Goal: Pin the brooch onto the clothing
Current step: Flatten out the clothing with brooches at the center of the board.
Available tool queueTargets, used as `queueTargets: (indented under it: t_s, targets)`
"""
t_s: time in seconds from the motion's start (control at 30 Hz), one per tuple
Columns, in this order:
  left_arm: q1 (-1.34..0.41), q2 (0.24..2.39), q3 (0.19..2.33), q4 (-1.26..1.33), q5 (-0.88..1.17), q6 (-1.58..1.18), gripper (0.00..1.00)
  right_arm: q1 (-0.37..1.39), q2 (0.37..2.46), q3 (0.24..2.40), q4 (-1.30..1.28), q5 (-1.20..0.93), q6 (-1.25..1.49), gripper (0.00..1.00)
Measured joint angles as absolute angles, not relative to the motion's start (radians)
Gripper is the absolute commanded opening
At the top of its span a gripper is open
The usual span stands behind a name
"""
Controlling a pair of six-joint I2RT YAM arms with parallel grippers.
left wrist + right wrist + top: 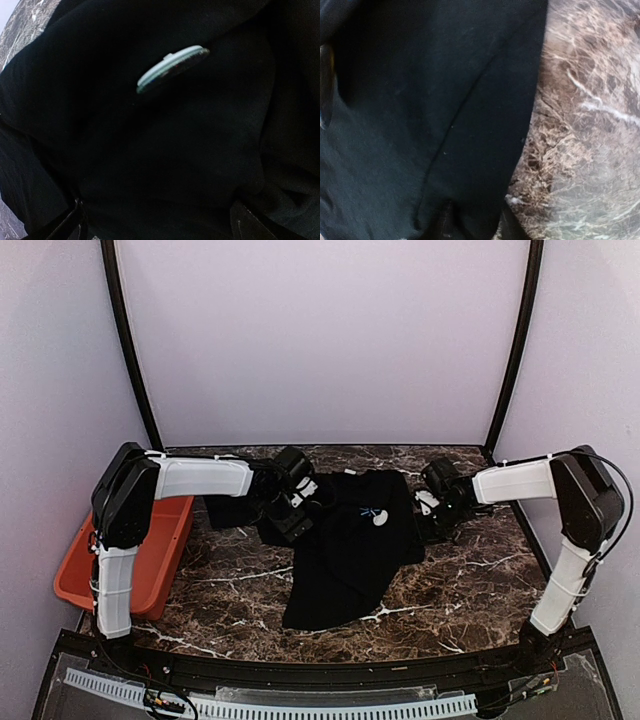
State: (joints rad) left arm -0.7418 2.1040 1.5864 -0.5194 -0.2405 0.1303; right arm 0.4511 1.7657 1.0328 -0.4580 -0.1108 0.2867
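A dark marble-patterned table (480, 590) fills the enclosure, with 2 white-and-black arms reaching inward from its near corners. A black T-shirt (345, 560), the clothing, lies rumpled near the middle of the table, its upper part toward the back wall and its lower part trailing toward the near edge. An orange bin (165, 540) sits at the table's left edge, partly behind the left arm (200, 478). The right arm (515, 482) stretches in from the opposite side.

The left gripper (156, 205) hovers low over the shirt's left side, its 2 fingers spread wide apart with nothing between them but the black cloth below. The right gripper (476, 222) sits at the shirt's right edge, where fabric meets bare marble; the edge of the cloth runs between its fingers, but whether they are clamped on it cannot be told.

A round pale brooch (172, 67) rests on the chest of the shirt, between the 2 grippers, just beside a small blue starburst print (371, 510). In the left wrist view it appears tilted, edge-on against the black fabric.
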Motion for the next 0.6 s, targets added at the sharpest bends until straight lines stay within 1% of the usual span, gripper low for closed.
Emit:
queueTargets:
  t_s: [0.03, 0.07, 0.13, 0.2, 0.23, 0.27, 0.3, 0.33, 0.37, 0.43, 0.6]
  targets:
    - [-0.742, 2.107, 1.586, -0.524, -0.239, 0.134, 0.99, 0.451, 1.771, 1.035, -0.456, -0.116, 0.288, 0.00]
    - [-0.742, 2.107, 1.586, -0.527, -0.236, 0.138, 0.99, 0.451, 1.775, 1.037, -0.455, -0.120, 0.287, 0.00]
    - [-0.743, 2.107, 1.586, -0.528, -0.226, 0.145, 0.95, 0.451, 1.781, 1.048, -0.458, -0.125, 0.283, 0.00]
    - [-0.743, 2.109, 1.586, -0.530, -0.216, 0.150, 0.65, 0.451, 1.789, 1.068, -0.471, -0.111, 0.279, 0.00]
    - [-0.743, 2.111, 1.586, -0.532, -0.208, 0.154, 0.41, 0.451, 1.791, 1.081, -0.480, -0.097, 0.274, 0.00]
    - [-0.743, 2.114, 1.587, -0.534, -0.202, 0.150, 0.32, 0.451, 1.794, 1.098, -0.495, -0.073, 0.268, 0.00]
    - [-0.743, 2.119, 1.587, -0.537, -0.200, 0.160, 0.19, 0.450, 1.794, 1.119, -0.512, -0.045, 0.262, 0.00]
    - [-0.743, 2.125, 1.587, -0.543, -0.199, 0.160, 0.14, 0.449, 1.794, 1.140, -0.529, -0.020, 0.254, 0.00]
    - [-0.743, 2.133, 1.587, -0.549, -0.200, 0.162, 0.06, 0.448, 1.794, 1.177, -0.554, 0.020, 0.240, 0.00]
    - [-0.743, 2.152, 1.588, -0.558, -0.207, 0.168, 0.01, 0.442, 1.795, 1.248, -0.592, 0.089, 0.216, 0.00]
    - [-0.745, 2.159, 1.597, -0.567, -0.240, 0.178, 0.01, 0.431, 1.836, 1.448, -0.661, 0.269, 0.144, 0.00]
